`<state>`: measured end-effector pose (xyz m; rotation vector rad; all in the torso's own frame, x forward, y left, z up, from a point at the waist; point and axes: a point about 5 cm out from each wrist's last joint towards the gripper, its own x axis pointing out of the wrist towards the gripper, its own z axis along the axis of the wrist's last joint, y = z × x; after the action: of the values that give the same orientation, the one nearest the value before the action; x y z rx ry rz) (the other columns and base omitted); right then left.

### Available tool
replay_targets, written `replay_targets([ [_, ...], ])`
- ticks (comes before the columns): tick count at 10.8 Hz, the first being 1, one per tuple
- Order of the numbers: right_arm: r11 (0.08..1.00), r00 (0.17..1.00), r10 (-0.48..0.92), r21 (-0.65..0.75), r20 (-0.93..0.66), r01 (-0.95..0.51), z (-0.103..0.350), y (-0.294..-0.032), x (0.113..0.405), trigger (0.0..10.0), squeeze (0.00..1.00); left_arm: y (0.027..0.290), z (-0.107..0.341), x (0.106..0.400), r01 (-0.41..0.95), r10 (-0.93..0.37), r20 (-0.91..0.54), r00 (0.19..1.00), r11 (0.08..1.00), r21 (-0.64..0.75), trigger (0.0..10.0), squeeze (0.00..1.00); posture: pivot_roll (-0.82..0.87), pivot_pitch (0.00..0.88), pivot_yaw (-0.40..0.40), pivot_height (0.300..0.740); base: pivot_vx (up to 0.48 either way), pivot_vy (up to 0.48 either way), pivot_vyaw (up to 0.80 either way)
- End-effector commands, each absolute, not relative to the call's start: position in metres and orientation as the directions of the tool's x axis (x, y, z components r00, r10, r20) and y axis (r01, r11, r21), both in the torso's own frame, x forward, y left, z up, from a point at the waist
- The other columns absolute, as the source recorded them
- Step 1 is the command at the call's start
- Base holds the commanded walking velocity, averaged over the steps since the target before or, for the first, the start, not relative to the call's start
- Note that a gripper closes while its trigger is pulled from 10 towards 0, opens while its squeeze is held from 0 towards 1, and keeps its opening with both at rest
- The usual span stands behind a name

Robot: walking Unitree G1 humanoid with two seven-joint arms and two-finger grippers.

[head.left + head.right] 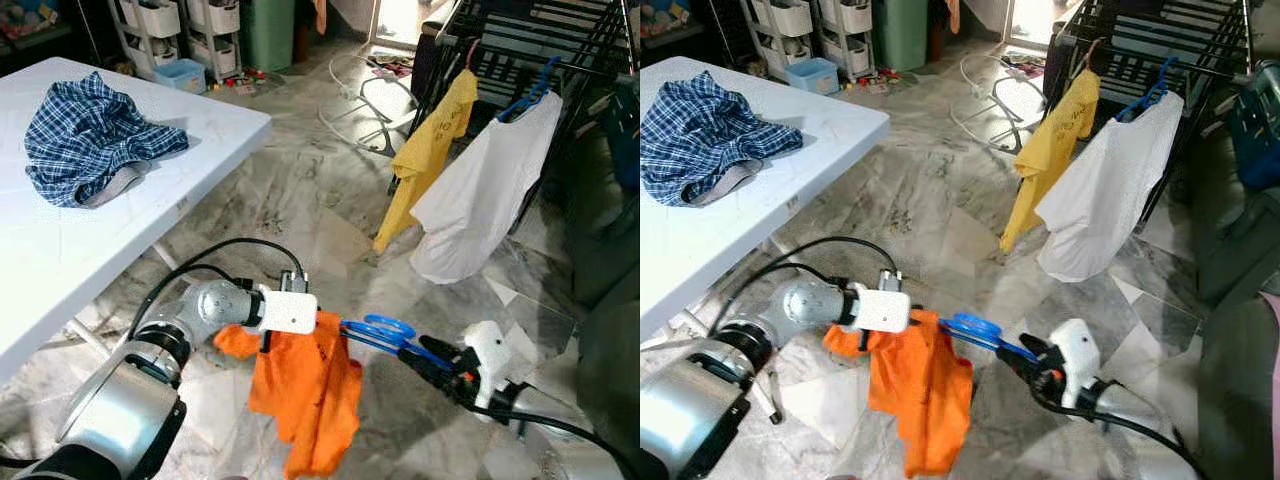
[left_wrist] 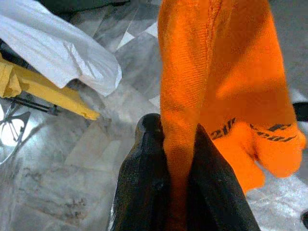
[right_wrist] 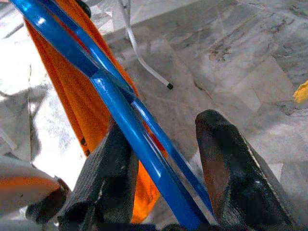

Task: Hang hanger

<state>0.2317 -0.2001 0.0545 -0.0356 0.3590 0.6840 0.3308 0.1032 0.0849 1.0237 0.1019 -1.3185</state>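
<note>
An orange shirt point(image 1: 305, 390) hangs low over the marble floor, draped on a blue hanger point(image 1: 385, 330). My left gripper point(image 2: 175, 130) is shut on a fold of the shirt, its fingertips pinching the cloth from both sides. Reaching in from the right, my right gripper point(image 1: 420, 362) grips the hanger's blue bars point(image 3: 125, 120) between its black fingers point(image 3: 231, 159), and the hanger's far end points toward the shirt. The black drying rack point(image 1: 520, 40) stands at the back right, some way beyond both grippers.
On the rack hang a yellow shirt point(image 1: 430, 150) and a white shirt point(image 1: 480, 195) on its own blue hanger point(image 1: 530, 95). A white table point(image 1: 60, 260) on the left carries a plaid shirt point(image 1: 90, 135). Storage drawers point(image 1: 170, 30) line the back wall.
</note>
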Motion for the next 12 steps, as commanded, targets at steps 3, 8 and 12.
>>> replay_targets([
  [3, 0.747, 0.693, 0.636, 0.043, -0.34, -0.664, 0.082, -0.231, 0.216, 10.0, 1.0, 0.105, 0.081, 0.33, 0.831, -0.749, -0.562, 0.351, -0.027, 0.556, 0.0, 0.0, 0.1, 0.0, -0.047, 0.74, 0.0, 0.0, 0.0],
  [8, 0.916, 0.923, 0.367, -0.129, -0.117, -0.381, 0.14, -0.294, 0.218, 10.0, 1.0, 0.137, 0.073, 0.335, 0.835, -0.657, -0.566, 0.498, 0.186, 0.518, 0.0, 0.0, 0.08, 0.012, -0.034, 0.74, 0.0, 0.0, 0.0],
  [12, 0.921, 0.903, 0.374, 0.195, -0.21, -0.336, 0.049, -0.23, 0.207, 10.0, 1.0, 0.15, 0.05, 0.333, 0.626, -0.497, -0.418, 0.761, 0.732, 0.27, 0.0, 0.0, 0.09, 0.004, -0.042, 0.74, 0.0, 0.0, 0.0],
])
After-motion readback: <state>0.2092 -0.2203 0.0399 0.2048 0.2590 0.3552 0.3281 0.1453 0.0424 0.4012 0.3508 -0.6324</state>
